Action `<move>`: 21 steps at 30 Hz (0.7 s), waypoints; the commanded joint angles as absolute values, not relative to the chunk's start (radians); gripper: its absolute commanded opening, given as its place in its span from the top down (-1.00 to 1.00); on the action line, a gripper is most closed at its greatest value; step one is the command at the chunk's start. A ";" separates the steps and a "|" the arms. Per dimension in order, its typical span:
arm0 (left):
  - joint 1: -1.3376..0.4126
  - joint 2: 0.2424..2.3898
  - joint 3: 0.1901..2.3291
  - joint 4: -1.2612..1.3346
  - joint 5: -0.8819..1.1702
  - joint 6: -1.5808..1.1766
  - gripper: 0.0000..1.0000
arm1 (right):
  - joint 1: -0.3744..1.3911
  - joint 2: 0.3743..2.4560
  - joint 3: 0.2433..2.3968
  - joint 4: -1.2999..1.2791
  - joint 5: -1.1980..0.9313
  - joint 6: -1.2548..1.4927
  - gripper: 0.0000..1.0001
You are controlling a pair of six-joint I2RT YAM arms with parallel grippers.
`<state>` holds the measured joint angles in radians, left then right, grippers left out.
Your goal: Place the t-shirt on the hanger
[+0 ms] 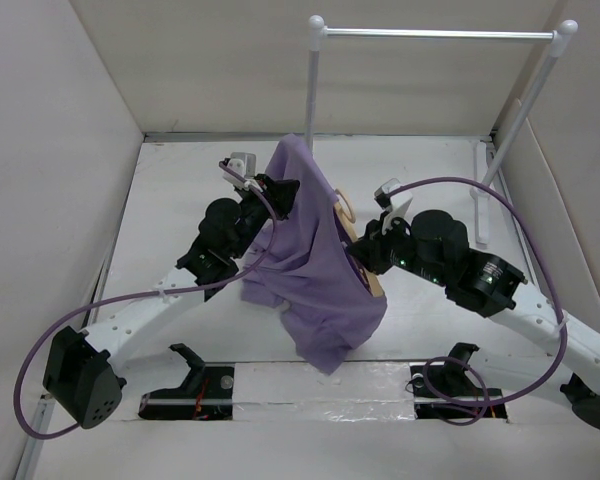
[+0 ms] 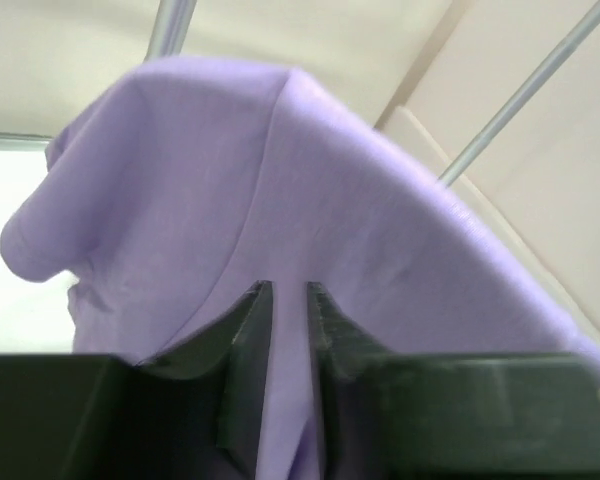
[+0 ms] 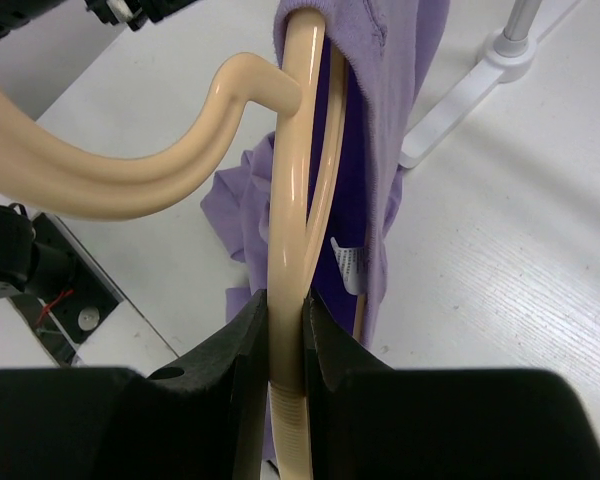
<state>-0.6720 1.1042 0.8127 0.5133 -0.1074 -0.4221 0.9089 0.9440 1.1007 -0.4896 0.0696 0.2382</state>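
Note:
The purple t-shirt [image 1: 315,265] is draped over the pale beige hanger [image 1: 377,288], held up above the middle of the table; the hanger's hook [image 1: 345,207] pokes out at the shirt's right side. My right gripper [image 1: 365,257] is shut on the hanger's shoulder; in the right wrist view the gripper [image 3: 285,325] clamps the beige hanger [image 3: 290,180], with the shirt [image 3: 390,90] hanging over its far end. My left gripper [image 1: 280,192] is shut on the shirt's upper left side; in the left wrist view the gripper [image 2: 288,300] pinches the purple fabric [image 2: 230,180].
The white-and-metal clothes rack [image 1: 430,33] stands at the back right, its base foot [image 1: 480,195] on the table; the foot also shows in the right wrist view [image 3: 480,80]. White walls enclose the table on the left, right and back. Purple cables loop off both arms.

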 commanded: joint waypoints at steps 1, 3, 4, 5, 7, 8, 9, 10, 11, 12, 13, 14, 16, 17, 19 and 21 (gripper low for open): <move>-0.667 1.100 0.868 0.595 -0.094 -0.397 0.80 | 0.893 0.923 1.169 -0.454 0.054 0.219 1.00; -0.667 1.097 0.859 0.609 -0.092 -0.400 1.00 | 0.893 0.927 1.172 -0.462 0.055 0.219 1.00; -0.667 1.097 0.859 0.614 -0.089 -0.402 1.00 | 0.893 0.925 1.170 -0.459 0.057 0.221 1.00; -0.667 1.100 0.861 0.612 -0.072 -0.402 1.00 | 0.893 0.919 1.166 -0.454 0.054 0.224 1.00; -0.667 1.103 0.870 0.600 -0.052 -0.402 1.00 | 0.893 0.920 1.166 -0.454 0.052 0.224 1.00; -0.667 1.101 0.867 0.601 -0.025 -0.402 0.89 | 0.893 0.928 1.169 -0.459 0.052 0.225 1.00; -0.667 1.097 0.861 0.601 -0.011 -0.402 0.56 | 0.893 0.928 1.172 -0.463 0.055 0.222 1.00; -0.667 1.095 0.858 0.600 -0.005 -0.400 0.46 | 0.893 0.927 1.177 -0.466 0.057 0.222 1.00; -0.667 1.097 0.857 0.586 0.029 -0.390 0.36 | 0.893 0.927 1.180 -0.469 0.057 0.224 1.00; -0.667 1.100 0.862 0.578 0.035 -0.385 0.26 | 0.893 0.928 1.183 -0.469 0.046 0.219 1.00; -0.667 1.103 0.865 0.571 0.040 -0.379 0.25 | 0.881 0.933 1.195 -0.472 0.037 0.221 1.00; -0.667 1.109 0.868 0.569 0.049 -0.374 0.25 | 0.881 0.933 1.200 -0.476 0.032 0.219 1.00; -0.667 1.138 0.894 0.554 0.069 -0.364 0.25 | 0.881 0.934 1.209 -0.477 0.020 0.219 1.00; -0.667 1.150 0.908 0.526 0.068 -0.361 0.25 | 0.881 0.933 1.213 -0.476 0.018 0.219 1.00; -0.667 1.169 0.923 0.520 0.043 -0.348 0.25 | 0.881 0.930 1.223 -0.479 0.008 0.219 1.00; -0.667 1.178 0.919 0.541 0.038 -0.344 0.24 | 0.881 0.928 1.229 -0.482 0.008 0.221 1.00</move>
